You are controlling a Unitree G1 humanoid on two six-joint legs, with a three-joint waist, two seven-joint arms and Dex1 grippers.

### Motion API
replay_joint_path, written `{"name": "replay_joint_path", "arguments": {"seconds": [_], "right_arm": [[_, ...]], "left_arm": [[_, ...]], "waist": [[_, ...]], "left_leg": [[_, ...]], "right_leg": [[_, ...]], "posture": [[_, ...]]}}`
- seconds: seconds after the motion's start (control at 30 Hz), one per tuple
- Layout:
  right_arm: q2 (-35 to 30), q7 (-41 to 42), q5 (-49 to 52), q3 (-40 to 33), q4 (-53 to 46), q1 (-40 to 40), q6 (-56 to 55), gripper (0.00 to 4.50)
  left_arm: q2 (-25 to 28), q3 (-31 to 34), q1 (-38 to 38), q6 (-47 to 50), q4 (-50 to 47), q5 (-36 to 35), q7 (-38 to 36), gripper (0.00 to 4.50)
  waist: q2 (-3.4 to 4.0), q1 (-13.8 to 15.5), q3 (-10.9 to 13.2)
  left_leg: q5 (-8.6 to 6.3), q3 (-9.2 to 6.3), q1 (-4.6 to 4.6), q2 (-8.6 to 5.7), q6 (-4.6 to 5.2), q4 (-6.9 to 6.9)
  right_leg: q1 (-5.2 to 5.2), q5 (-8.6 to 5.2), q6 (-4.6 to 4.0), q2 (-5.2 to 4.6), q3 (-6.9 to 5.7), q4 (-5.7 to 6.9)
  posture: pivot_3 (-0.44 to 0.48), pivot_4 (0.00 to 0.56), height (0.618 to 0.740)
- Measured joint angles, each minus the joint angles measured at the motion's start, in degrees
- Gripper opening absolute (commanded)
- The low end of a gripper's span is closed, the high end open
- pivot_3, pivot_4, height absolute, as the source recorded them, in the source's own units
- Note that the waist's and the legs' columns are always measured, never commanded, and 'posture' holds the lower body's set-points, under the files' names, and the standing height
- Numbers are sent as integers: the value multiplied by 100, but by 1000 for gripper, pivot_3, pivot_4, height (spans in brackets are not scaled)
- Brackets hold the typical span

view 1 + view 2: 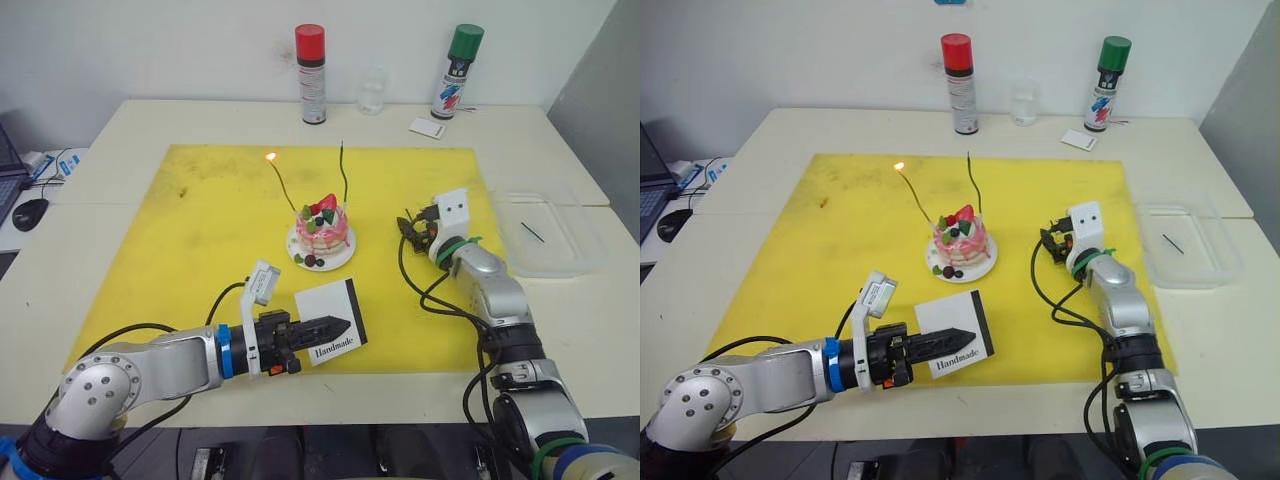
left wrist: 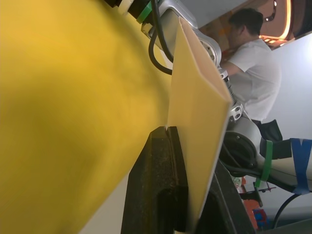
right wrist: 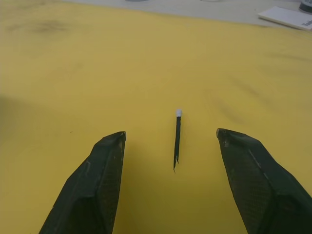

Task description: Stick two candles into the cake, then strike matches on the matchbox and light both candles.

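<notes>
The pink-and-white cake (image 1: 322, 228) stands on its small white plate (image 1: 343, 259) in the middle of the yellow mat (image 1: 200, 220). Two thin green candles rise from it. The left candle (image 1: 284, 188) leans left and carries a small flame at its tip; the right candle (image 1: 344, 175) stands upright with no flame. My left gripper (image 1: 338, 325) is shut on the matchbox (image 1: 325, 298), held in front of the cake. To the right of the cake my right gripper (image 3: 170, 134) hangs open low over the mat. A short dark match (image 3: 177, 139) lies between its fingers.
A clear plastic tray (image 1: 590, 250) at the right holds another short dark stick (image 1: 531, 231). Red-capped (image 1: 311, 75) and green-capped (image 1: 457, 72) spray cans, a glass (image 1: 372, 90) and a white card (image 1: 427, 128) line the far edge. A person (image 2: 253, 63) stands near the base of my right arm.
</notes>
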Motion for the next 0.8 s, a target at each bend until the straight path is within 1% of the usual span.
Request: {"name": "replay_joint_path", "arguments": {"seconds": [0.27,0.4,0.5,0.53,0.73,0.77,0.8], "right_arm": [[162,-241,-116,31,830,-472,-437,3308],[168,-306,-175,32,1029,-561,-531,3308],[176,-376,-172,30,1078,-572,-545,2714],[176,-389,-171,30,1080,-572,-537,2416],[184,-491,-177,30,1073,-572,-476,240],[186,-503,-178,30,1073,-572,-471,42],[188,-512,-178,31,1072,-573,-466,42]], "left_arm": [[66,58,94,-102,-135,-96,117,0],[66,58,94,-117,-143,-111,121,0],[66,58,94,-120,-153,-111,121,0],[66,58,95,-121,-156,-111,121,0],[55,58,96,-133,-159,-107,123,0],[52,58,96,-136,-159,-107,126,0],[50,57,94,-140,-160,-107,134,0]], "waist": [[0,-33,0],[0,-34,0],[0,-32,0],[0,-29,-1],[0,-23,-1],[0,-22,-1],[0,-22,-1]], "left_leg": [[0,-1,1,0,0,0],[0,-1,1,0,0,0],[0,-3,2,0,0,2],[0,-4,2,0,0,2],[0,-9,4,-1,0,9],[0,-9,5,-1,0,9],[0,-9,5,-1,0,9]], "right_leg": [[1,0,0,0,0,1],[2,0,0,0,-1,0],[3,1,0,0,-2,2],[5,1,0,0,-3,2],[14,1,1,0,-7,1],[15,1,1,0,-7,1],[16,1,1,0,-7,1]], "posture": [[0,150,740],[0,150,740],[0,150,740],[0,150,740],[0,150,740],[0,150,740],[0,150,740]]}}
